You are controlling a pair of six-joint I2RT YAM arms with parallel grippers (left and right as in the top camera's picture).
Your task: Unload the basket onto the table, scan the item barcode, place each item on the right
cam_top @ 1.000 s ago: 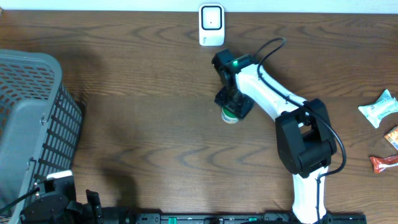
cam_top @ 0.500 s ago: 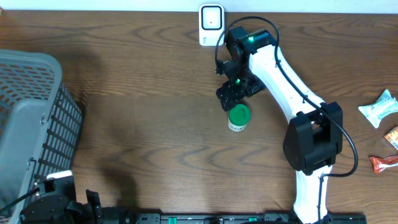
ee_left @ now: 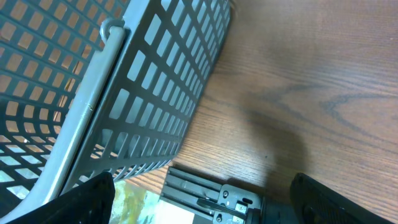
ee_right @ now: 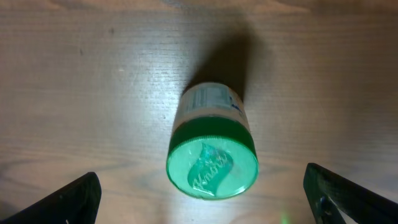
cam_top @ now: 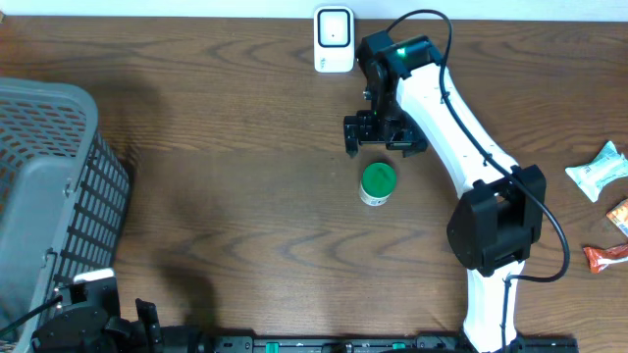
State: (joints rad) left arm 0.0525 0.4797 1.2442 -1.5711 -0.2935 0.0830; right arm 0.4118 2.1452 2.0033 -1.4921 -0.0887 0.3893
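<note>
Right end effector (cam_top: 379,137) hangs with its jaws spread wide, holding nothing, just on the far side of a small white plastic bottle with a green screw lid (cam_top: 377,182). That bottle stands upright near the middle of the brown wood-grain desk (cam_top: 226,196), touched by neither finger. In the right wrist view its lid faces the camera between the two dark fingertips (ee_right: 68,199). A white box-shaped barcode scanner (cam_top: 334,39) sits at the far edge, just left of the arm. Left end effector (ee_left: 202,196) is also wide and empty, at the near left beside a grey plastic mesh basket (cam_top: 49,176). Small wrapped packets (cam_top: 599,169) lie at the right edge.
</note>
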